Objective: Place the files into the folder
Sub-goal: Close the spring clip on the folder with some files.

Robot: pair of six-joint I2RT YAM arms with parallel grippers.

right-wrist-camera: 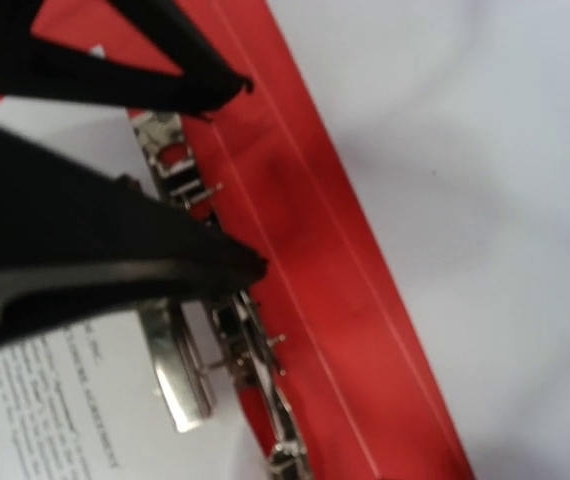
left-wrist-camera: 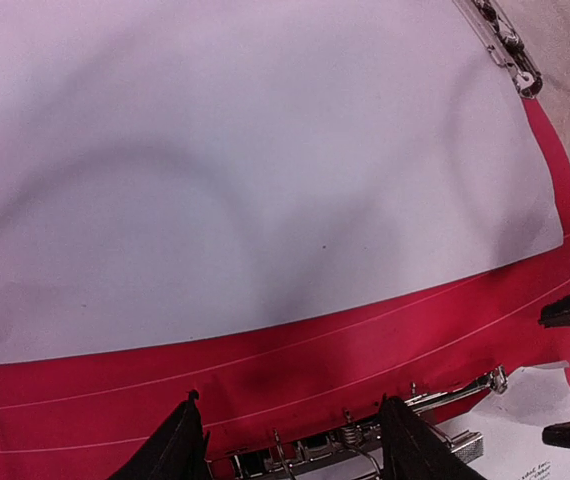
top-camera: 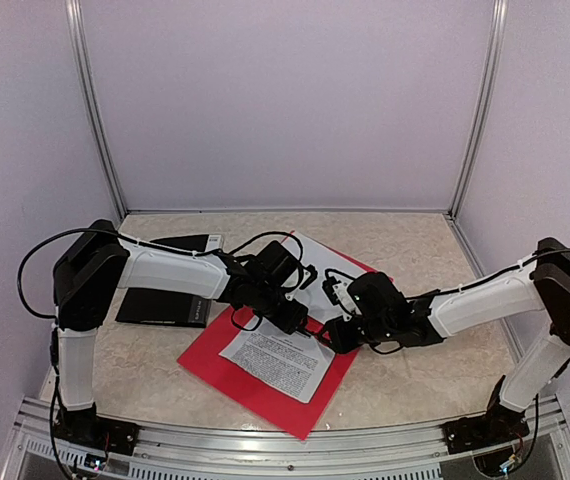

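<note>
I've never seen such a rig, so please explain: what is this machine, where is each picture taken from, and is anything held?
It is two robot arms, a left arm and a right arm, bolted at the near edge of a table. The wide picture comes from a fixed camera above and behind them; the two close-ups come from a camera on each wrist. On the table lies an open red folder with a metal clip along its middle, a printed sheet on one half and a blank white sheet on the other. A flat black item lies beside it, on the left arm's side. The left tool and right tool both hover open at the clip; neither holds anything.
</note>
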